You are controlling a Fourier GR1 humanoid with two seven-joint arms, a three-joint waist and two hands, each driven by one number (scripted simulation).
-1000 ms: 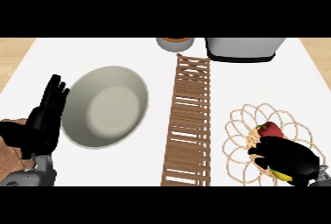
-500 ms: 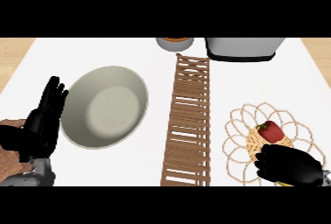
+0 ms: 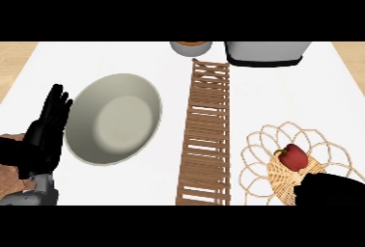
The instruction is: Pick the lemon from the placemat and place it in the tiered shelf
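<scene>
You are looking at a red fruit (image 3: 293,156) lying on the placemat (image 3: 265,144) — nothing is lifted. Your right hand (image 3: 329,189) is sitting just below it, fingers impossible to judge; the tiered shelf (image 3: 205,130) is waiting left of it.

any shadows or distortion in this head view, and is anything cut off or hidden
Head view: lighting is soft and even, with gentle shading inside the pale bowl, which looks taller than wide from the steep angle; the wooden slatted shelf narrows toward the top. The right hand is a dark shape cut by the lower edge, fingers unreadable, below the red fruit on the woven placemat. The left hand rests open at left.
</scene>
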